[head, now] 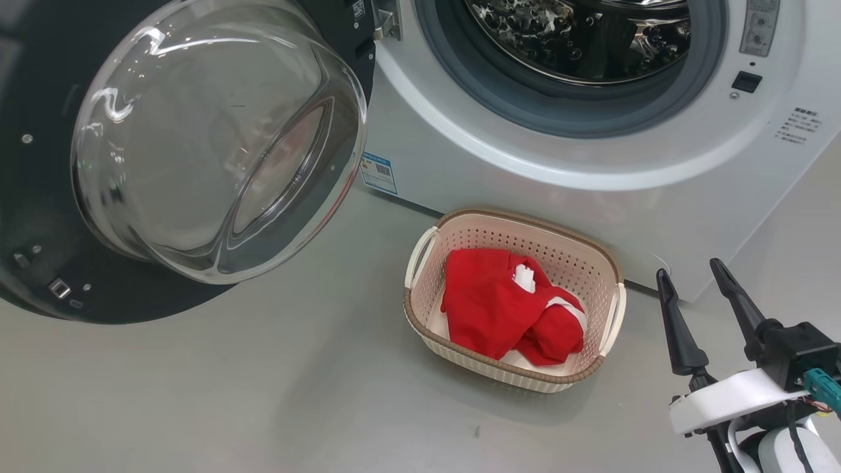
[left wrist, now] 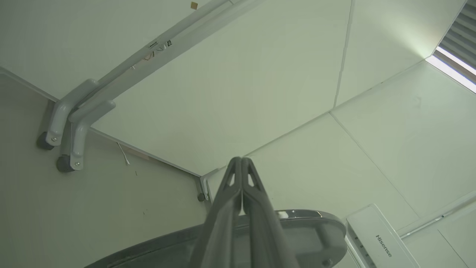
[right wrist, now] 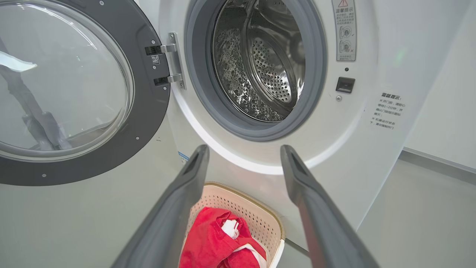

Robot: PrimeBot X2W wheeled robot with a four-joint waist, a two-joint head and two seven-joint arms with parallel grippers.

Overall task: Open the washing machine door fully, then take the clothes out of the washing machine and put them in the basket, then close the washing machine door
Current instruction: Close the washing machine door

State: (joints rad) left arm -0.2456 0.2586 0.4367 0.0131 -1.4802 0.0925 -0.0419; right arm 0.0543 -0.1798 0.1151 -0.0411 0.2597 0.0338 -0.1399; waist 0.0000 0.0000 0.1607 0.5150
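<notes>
The washing machine [head: 499, 157] [right wrist: 357, 156] stands white at the top, its steel drum showing bare metal. Its round black door [head: 39, 217] [right wrist: 147, 111] with the bulging glass bowl hangs swung wide to the left. The cream basket [head: 594, 259] [right wrist: 260, 219] sits on the floor before the machine, holding the red clothes [head: 499, 305] [right wrist: 210, 242] with white trim. My right gripper [head: 690, 270] [right wrist: 243, 154] is open and empty, to the right of the basket. My left gripper [left wrist: 241, 160] is shut on nothing, pointing about level toward white panels.
Grey floor [head: 230, 394] spreads in front of the basket and under the door. A black latch socket [head: 747, 81] and printed labels sit on the machine's right face. In the left wrist view, the grey frame and wheeled feet of a white board and a white Hisense unit [left wrist: 379, 242] show.
</notes>
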